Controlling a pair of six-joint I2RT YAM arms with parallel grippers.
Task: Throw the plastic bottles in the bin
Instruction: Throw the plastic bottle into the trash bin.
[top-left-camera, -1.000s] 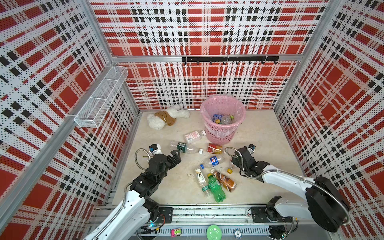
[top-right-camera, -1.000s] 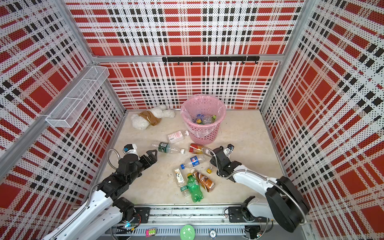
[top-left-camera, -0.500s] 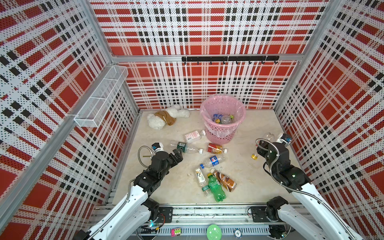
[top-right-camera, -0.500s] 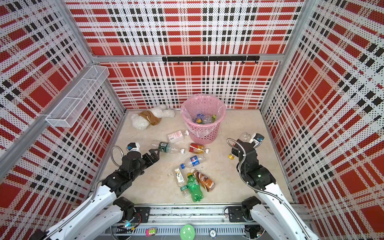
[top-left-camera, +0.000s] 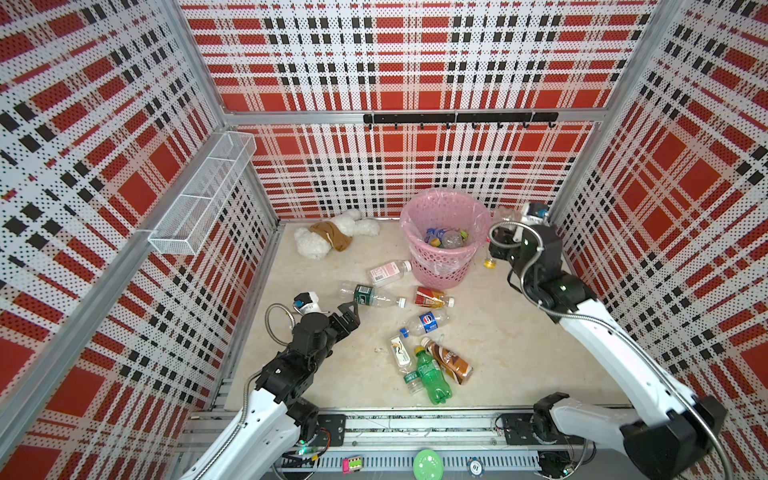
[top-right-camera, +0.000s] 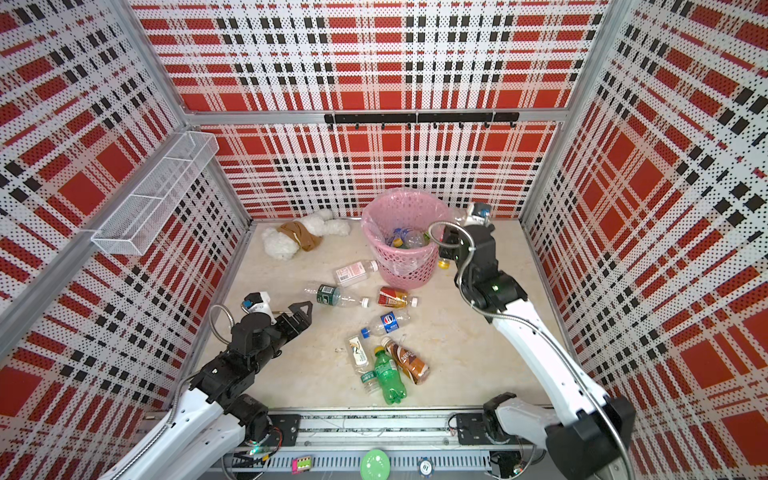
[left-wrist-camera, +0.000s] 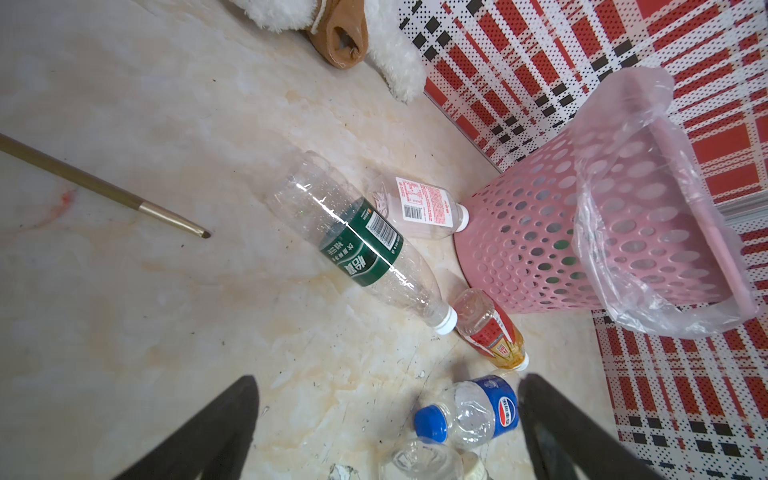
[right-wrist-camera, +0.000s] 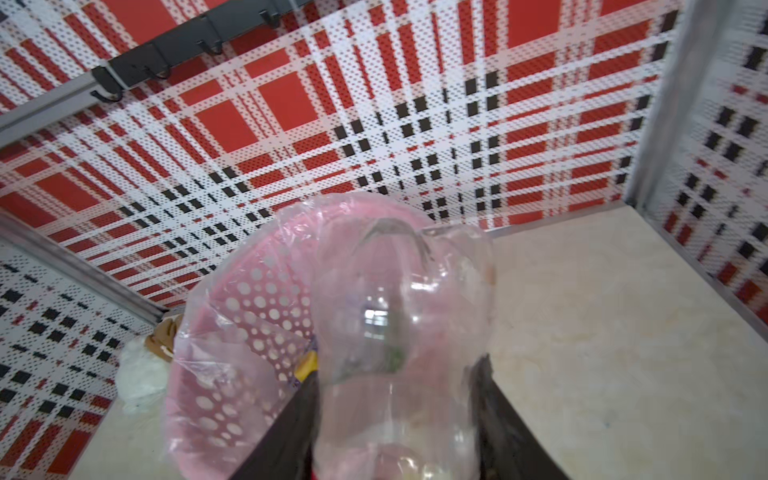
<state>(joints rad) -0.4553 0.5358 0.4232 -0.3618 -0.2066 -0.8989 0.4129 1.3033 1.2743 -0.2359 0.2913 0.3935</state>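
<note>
In both top views: right claw (top-left-camera: 500, 235) clamped on clear bottle (top-left-camera: 504, 215), just right of bin (top-left-camera: 440, 270) rim. Left wrist: left claw (left-wrist-camera: 388, 381) spread wide, blue-capped bottle (left-wrist-camera: 478, 411) on worktop (left-wrist-camera: 166, 311) ahead, apart. Right wrist: clear bottle gripped, bin just beyond.

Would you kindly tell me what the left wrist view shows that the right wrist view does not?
Only left wrist: the open left gripper, the green-label bottle, the blue-cap bottle. Only right wrist: the right gripper shut on a clear bottle, the black hook rail. Both: the pink bin and white plush toy.
</note>
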